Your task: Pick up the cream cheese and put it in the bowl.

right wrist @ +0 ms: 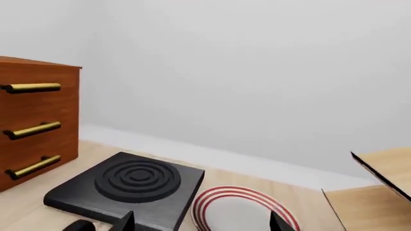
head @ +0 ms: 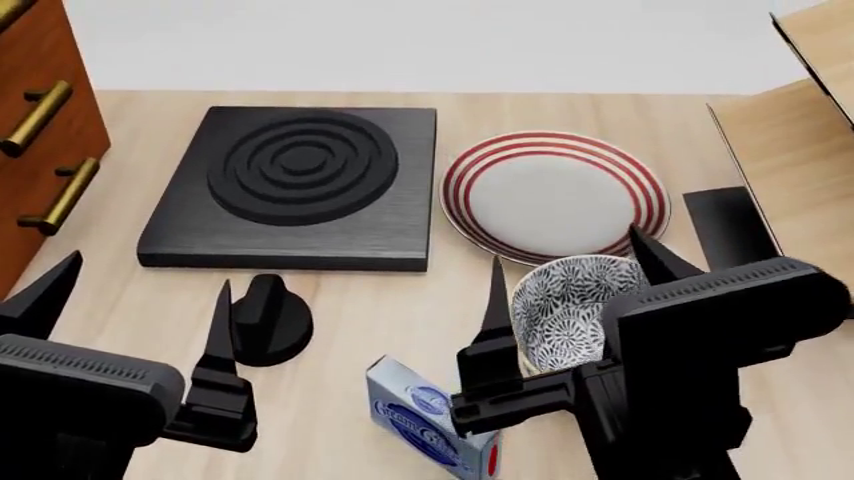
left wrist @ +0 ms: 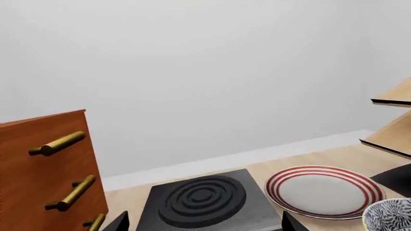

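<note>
The cream cheese [head: 424,418], a silver-grey box with a blue oval logo and a red end, lies on the wooden table at the near edge of the head view, partly behind my right arm. The patterned bowl [head: 567,300] stands right of it, just in front of the plate; its rim also shows in the left wrist view [left wrist: 390,216]. My right gripper [head: 574,270] is open, its fingers either side of the bowl, above it. My left gripper [head: 134,300] is open and empty at the near left, above the table. Neither wrist view shows the cream cheese.
A black stove block with ringed burner [head: 300,185] lies at the back left, a black knob [head: 271,315] in front of it. A red-striped plate [head: 554,195] sits behind the bowl. A wooden drawer cabinet [head: 34,130] stands far left, a wooden rack [head: 801,130] far right.
</note>
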`<state>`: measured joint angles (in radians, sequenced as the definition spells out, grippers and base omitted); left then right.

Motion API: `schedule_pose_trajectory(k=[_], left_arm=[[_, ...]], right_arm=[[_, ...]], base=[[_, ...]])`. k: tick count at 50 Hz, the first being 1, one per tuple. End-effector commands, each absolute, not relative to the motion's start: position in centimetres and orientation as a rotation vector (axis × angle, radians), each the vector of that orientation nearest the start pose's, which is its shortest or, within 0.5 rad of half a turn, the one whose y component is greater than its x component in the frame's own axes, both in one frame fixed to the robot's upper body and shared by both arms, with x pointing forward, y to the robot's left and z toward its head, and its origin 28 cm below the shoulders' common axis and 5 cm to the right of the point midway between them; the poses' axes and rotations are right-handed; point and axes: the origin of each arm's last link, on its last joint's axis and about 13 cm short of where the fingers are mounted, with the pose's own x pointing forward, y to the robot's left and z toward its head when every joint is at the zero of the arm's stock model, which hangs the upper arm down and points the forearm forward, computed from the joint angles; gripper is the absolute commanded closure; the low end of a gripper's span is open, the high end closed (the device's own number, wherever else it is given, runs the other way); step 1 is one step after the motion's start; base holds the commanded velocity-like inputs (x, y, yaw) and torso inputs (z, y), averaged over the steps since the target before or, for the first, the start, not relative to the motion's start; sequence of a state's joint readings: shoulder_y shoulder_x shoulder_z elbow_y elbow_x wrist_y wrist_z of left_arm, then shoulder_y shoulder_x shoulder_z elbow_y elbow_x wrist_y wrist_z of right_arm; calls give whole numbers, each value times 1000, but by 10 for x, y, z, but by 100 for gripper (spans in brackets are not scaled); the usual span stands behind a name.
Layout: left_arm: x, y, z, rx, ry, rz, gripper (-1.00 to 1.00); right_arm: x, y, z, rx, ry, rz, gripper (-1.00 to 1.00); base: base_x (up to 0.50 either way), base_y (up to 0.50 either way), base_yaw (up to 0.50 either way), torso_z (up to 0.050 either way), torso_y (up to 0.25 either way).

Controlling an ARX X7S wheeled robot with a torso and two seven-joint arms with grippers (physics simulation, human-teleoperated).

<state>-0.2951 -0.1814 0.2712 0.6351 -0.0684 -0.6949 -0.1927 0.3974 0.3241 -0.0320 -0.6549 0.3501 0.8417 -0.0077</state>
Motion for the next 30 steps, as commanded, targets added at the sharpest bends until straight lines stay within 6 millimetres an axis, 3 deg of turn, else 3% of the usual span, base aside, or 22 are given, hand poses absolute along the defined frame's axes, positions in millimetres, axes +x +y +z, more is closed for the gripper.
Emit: schedule_pose_trajectory(k=[1,16,30], left_arm=[[228,184,153,155,-222,-95,-100],[226,184,153,156,-235,-92,-100],[227,183,153,157,-234,-92,-100]], right_arm=[[238,-139,199,-144,-122,250,-100],[252,-130,202,-155,59,480,-100],[268,-125,221,-216,213,572,-100]], base=[[0,0,0,0,0],[0,0,0,0,0],[0,0,0,0,0]])
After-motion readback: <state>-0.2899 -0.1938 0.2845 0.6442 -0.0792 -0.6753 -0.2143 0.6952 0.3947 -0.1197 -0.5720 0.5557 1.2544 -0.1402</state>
